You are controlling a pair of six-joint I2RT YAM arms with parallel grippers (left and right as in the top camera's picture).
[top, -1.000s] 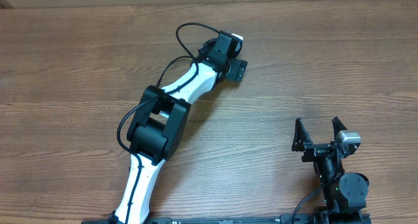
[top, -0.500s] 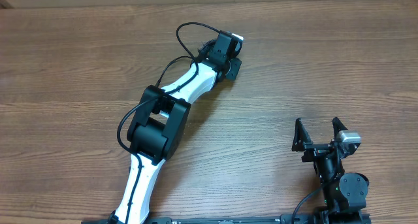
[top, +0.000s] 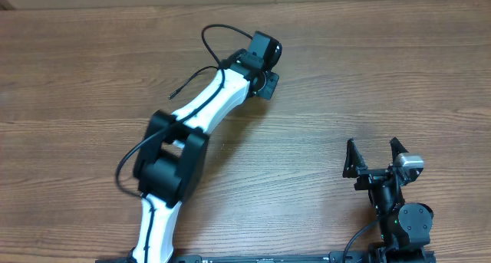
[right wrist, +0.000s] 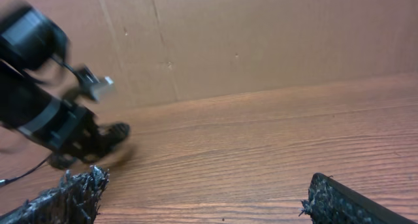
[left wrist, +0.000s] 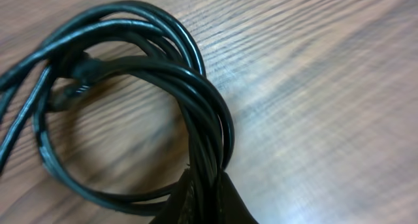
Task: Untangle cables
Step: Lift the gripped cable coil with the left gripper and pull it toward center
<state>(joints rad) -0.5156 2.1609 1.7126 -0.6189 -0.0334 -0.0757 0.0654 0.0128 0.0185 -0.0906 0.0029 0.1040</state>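
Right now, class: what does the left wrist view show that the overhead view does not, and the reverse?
Only the left wrist view: the cables wound in a coil, pinched in the shut left gripper, with what looks like a plug end among the loops. Only the overhead view: the open right gripper and a loose cord end lying beside the left arm. Both: the left gripper and the wooden table.

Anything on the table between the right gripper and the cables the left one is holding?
Nothing visible: only table wood lies between the open right gripper and the cables. The left gripper, shut on them, covers them from above.
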